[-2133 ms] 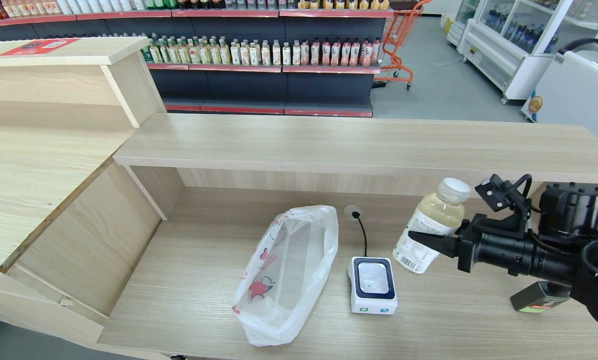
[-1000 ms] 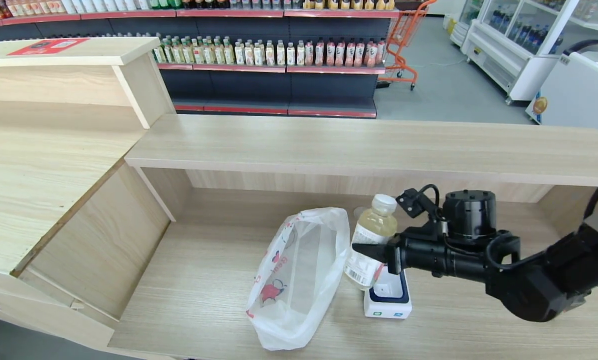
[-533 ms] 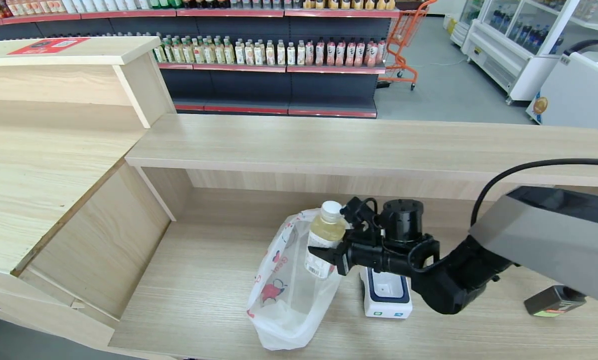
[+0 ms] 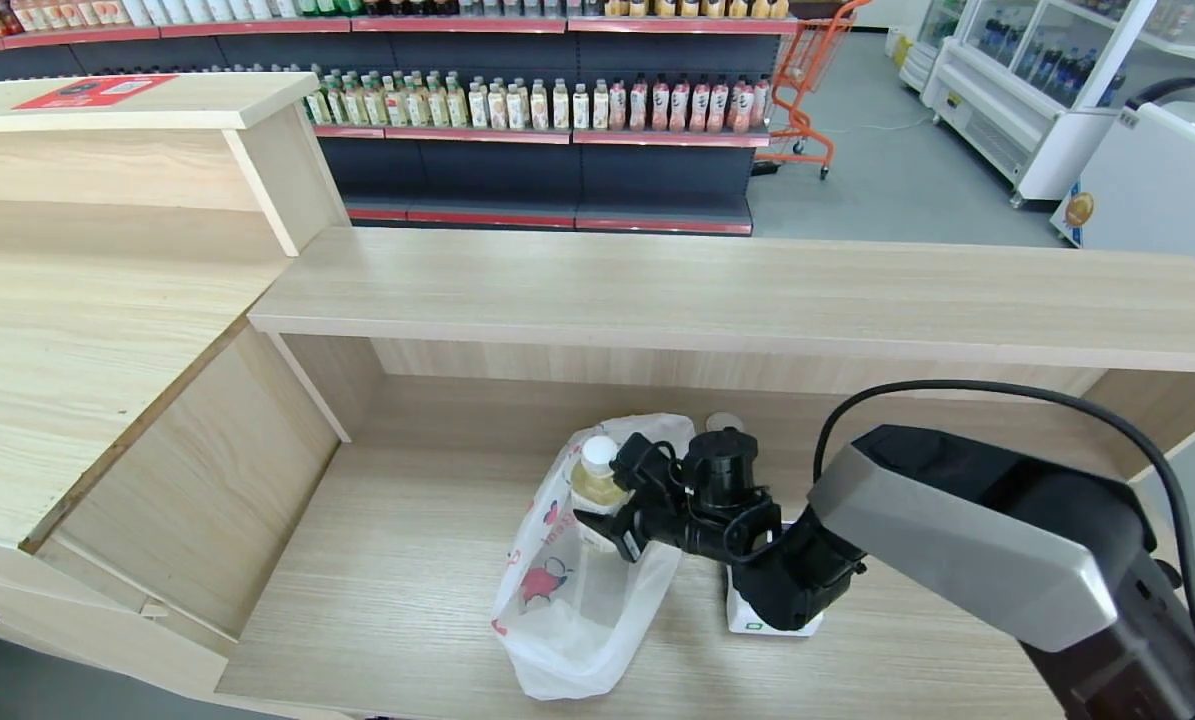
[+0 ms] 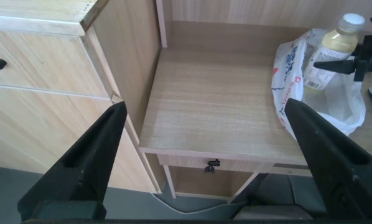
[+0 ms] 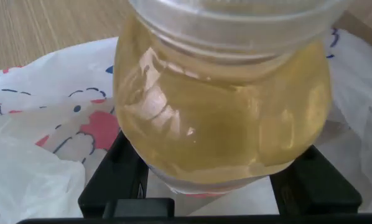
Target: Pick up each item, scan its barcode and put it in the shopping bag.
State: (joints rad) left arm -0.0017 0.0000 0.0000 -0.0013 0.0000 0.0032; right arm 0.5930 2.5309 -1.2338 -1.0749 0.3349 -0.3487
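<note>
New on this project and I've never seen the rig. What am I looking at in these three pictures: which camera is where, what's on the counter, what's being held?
This is a two-armed robot on a wheeled base, working at a shop checkout. The wide picture comes from a camera on its head, looking down at the wooden counter. The other two come from cameras on its wrists.

On the counter are a white plastic shopping bag and a small white barcode scanner, partly hidden by the right arm.

The right gripper is shut on a bottle of pale yellow drink. It holds the bottle upright at the bag's open mouth, and the lower part seems to be inside. The right wrist picture shows that bottle close up between the black fingers.

The left gripper is open and holds nothing. It hangs off the counter's left end, near some drawers.
</note>
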